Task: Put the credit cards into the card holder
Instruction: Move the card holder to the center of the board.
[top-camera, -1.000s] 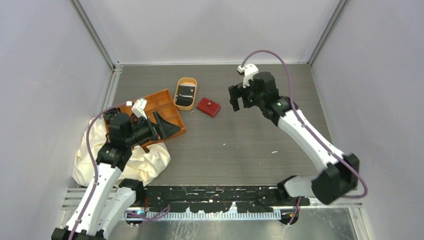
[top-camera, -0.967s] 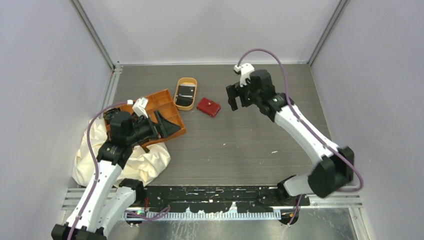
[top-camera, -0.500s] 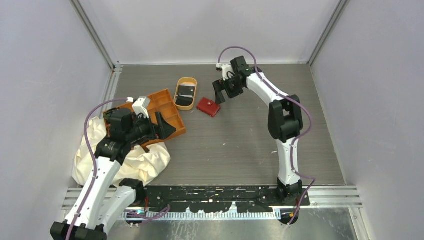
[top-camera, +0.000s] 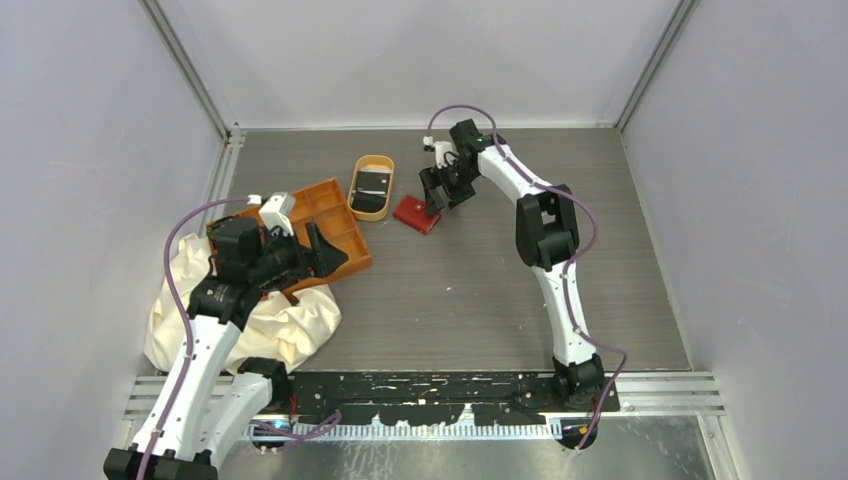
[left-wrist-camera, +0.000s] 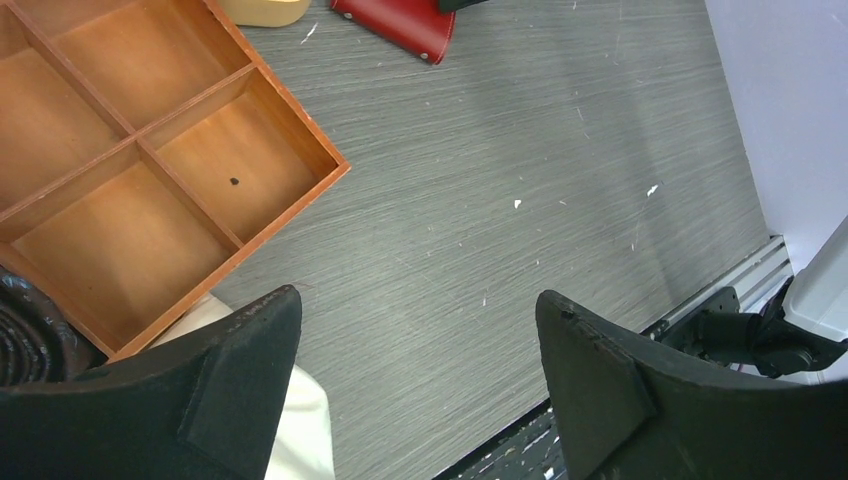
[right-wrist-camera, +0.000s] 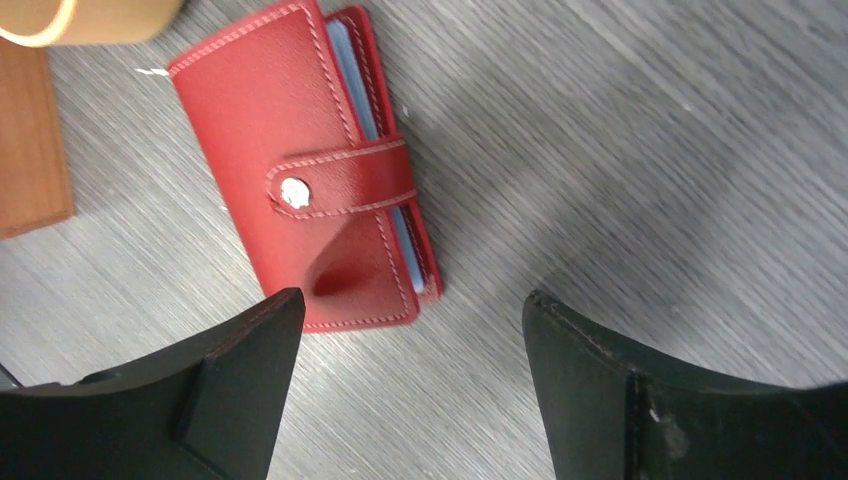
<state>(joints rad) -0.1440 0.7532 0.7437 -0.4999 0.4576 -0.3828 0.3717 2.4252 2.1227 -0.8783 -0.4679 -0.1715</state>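
The red card holder (top-camera: 416, 214) lies shut on the table, its snap tab fastened; it also shows in the right wrist view (right-wrist-camera: 310, 170) and at the top of the left wrist view (left-wrist-camera: 395, 22). Dark credit cards (top-camera: 373, 182) lie in the oval tan dish (top-camera: 371, 209). My right gripper (top-camera: 434, 193) is open and empty, just above the holder's right end (right-wrist-camera: 410, 305). My left gripper (top-camera: 322, 252) is open and empty, high over the table by the orange tray (left-wrist-camera: 415, 305).
An orange compartment tray (top-camera: 326, 200) lies left of the dish, seen empty in the left wrist view (left-wrist-camera: 130, 150). A cream cloth (top-camera: 285, 325) lies under the left arm. Grey walls enclose the table.
My right gripper has come down and a little left to just over the card holder. The left arm has shifted only slightly.
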